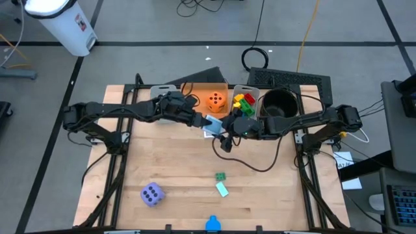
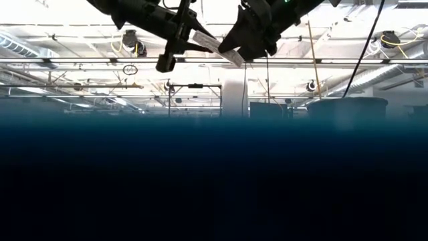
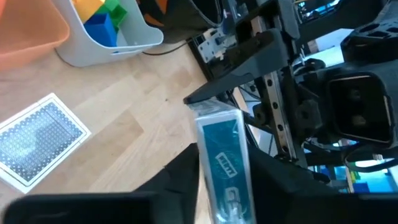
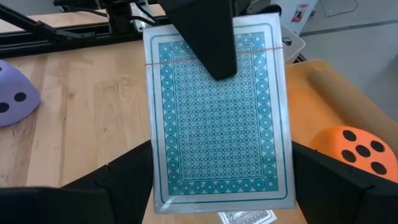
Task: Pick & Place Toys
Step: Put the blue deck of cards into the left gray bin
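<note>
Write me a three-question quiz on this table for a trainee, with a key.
1. Where is the orange die?
A) on the bare table
B) in the orange bin
C) in a gripper
2. True or false: the purple die sits in the black bowl.
3. What is pinched in the left gripper at mid-table?

Key:
1. B.
2. False. It lies on the wooden table, near the front edge on the left arm's side.
3. The teal-backed card pack, held up off the table where the two arms meet.
</note>
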